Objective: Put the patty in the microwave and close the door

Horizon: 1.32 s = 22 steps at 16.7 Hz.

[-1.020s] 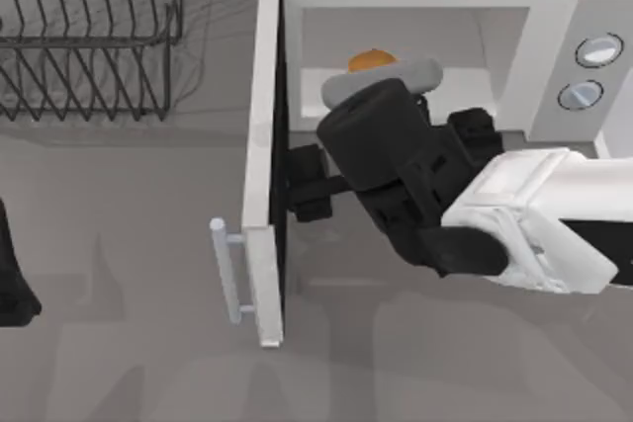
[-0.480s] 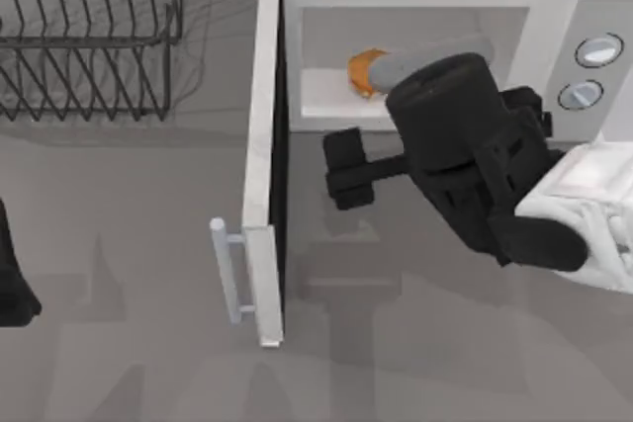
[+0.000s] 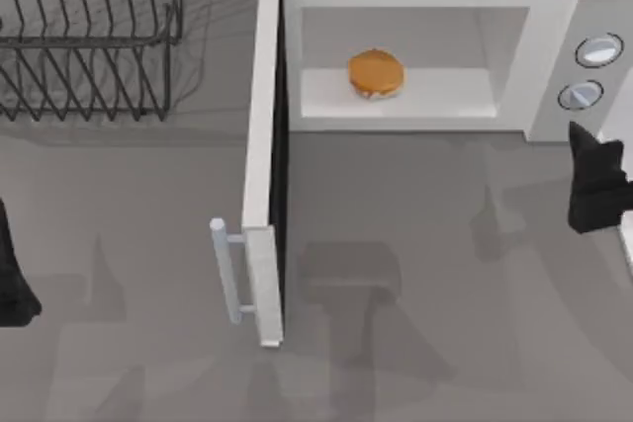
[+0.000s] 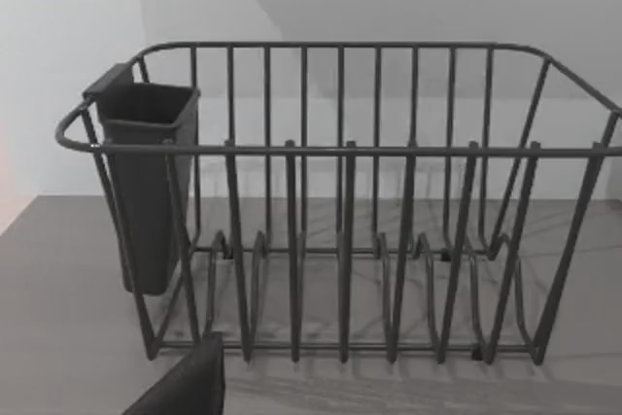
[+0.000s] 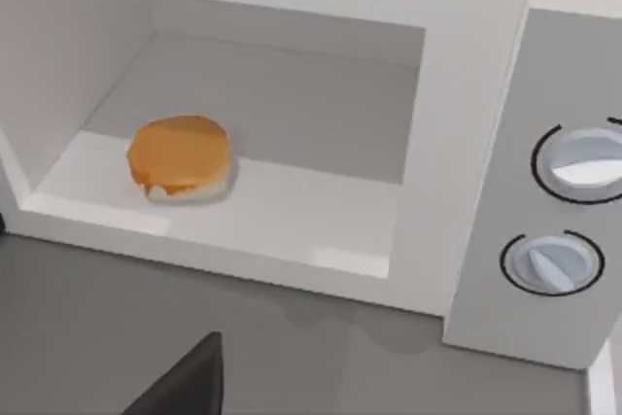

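Note:
The patty (image 3: 376,74) lies alone on the pale floor of the microwave's (image 3: 554,7) cavity, left of centre, and shows as an orange-brown dome in the right wrist view (image 5: 181,157). The door (image 3: 265,145) stands wide open, swung out toward the table's front, with its bar handle (image 3: 227,269) on the left side. My right gripper (image 3: 595,183) is at the table's right edge, in front of the knob panel and well clear of the patty, holding nothing. My left gripper (image 3: 12,279) is parked at the left edge.
A black wire rack (image 3: 89,37) stands at the back left, and the left wrist view faces it (image 4: 340,201), with a dark cup (image 4: 146,182) hung on one end. Two round knobs (image 5: 573,211) sit on the microwave's side panel. Bare grey table lies in front of the cavity.
My right arm has pulled back out of the microwave's mouth to the right edge of the table. The patty stays behind on the cavity floor, now uncovered. The door has not moved.

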Tool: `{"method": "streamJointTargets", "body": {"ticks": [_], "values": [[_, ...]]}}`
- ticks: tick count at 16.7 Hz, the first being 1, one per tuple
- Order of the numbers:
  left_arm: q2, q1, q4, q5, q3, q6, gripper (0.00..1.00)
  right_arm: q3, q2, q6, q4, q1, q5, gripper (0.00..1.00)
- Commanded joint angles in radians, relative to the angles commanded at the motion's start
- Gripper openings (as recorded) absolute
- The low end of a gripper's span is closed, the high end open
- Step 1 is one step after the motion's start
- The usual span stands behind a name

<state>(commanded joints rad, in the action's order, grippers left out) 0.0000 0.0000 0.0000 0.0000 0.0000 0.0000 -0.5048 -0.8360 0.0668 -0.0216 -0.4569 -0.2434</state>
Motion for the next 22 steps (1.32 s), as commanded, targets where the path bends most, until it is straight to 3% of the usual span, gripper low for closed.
{"method": "streamJointTargets", "body": {"ticks": [8, 12, 17, 22], "values": [[0.0, 0.0, 0.0, 0.0, 0.0, 0.0, 1.0, 0.426, 0.718, -0.071, 0.01, 0.374, 0.209, 1.0], [0.0, 0.0, 0.0, 0.0, 0.0, 0.0, 1.0, 0.503, 0.833, -0.067, 0.021, 0.455, 0.243, 1.0], [0.0, 0.0, 0.0, 0.0, 0.0, 0.0, 1.0, 0.505, 0.836, -0.067, 0.022, 0.457, 0.243, 1.0], [0.0, 0.0, 0.0, 0.0, 0.0, 0.0, 0.62, 0.505, 0.836, -0.067, 0.022, 0.457, 0.243, 1.0]]}}
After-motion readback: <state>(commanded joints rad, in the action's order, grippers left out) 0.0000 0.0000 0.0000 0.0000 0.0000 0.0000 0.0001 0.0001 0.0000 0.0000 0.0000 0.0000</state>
